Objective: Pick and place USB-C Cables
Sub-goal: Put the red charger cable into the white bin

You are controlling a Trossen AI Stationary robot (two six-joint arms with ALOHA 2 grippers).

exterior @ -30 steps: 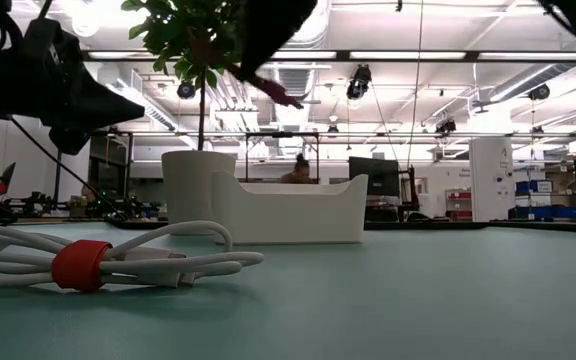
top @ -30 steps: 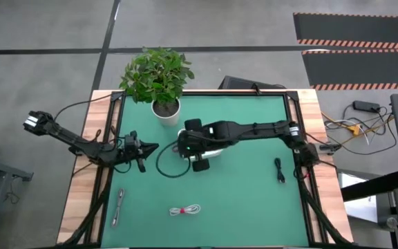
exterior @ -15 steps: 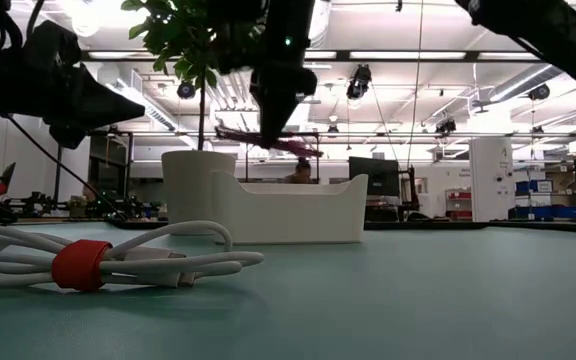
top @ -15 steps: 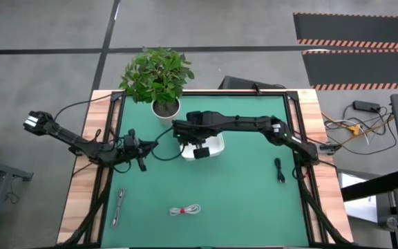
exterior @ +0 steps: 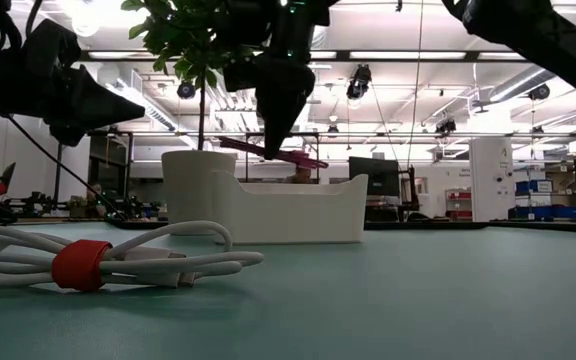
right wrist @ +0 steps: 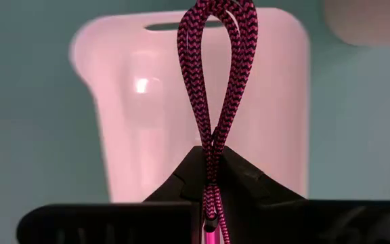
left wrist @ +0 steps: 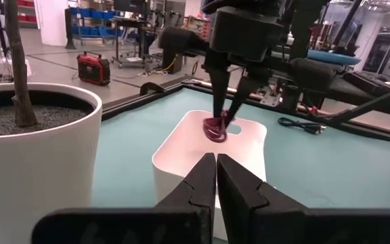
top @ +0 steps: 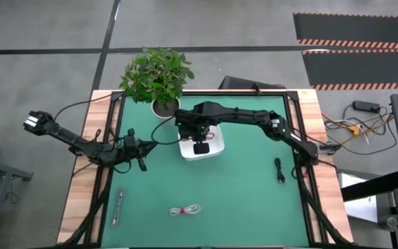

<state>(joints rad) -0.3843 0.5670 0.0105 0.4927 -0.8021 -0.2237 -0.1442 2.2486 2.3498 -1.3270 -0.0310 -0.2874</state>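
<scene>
The dark red cable bundle is in my right gripper, which is shut on it above the white bin. In the left wrist view the dark red bundle hangs just over the bin. The white cable with a red tie lies flat on the mat near the near edge, large in the low view. A silver-grey cable lies near the left near corner. My left gripper is shut and waits left of the bin, touching nothing. My right gripper pinches the dark red cable bundle between its two fingers near the middle, coming from above and pointing down. The looped end sticks out past the fingertips. The bundle is lifted clear and lies roughly level above the bin's rim.
A potted plant in a white pot stands at the far edge, just left of the bin. A black cable lies near the right edge. Black robot wires run along the left side. The green mat is bare between the bin and the near cables.
My right gripper, carrying the dark red bundle, has moved toward the table's far edge until it is over the white bin, and has come down closer to the bin's rim. The bundle has travelled with it, lifted clear throughout.
</scene>
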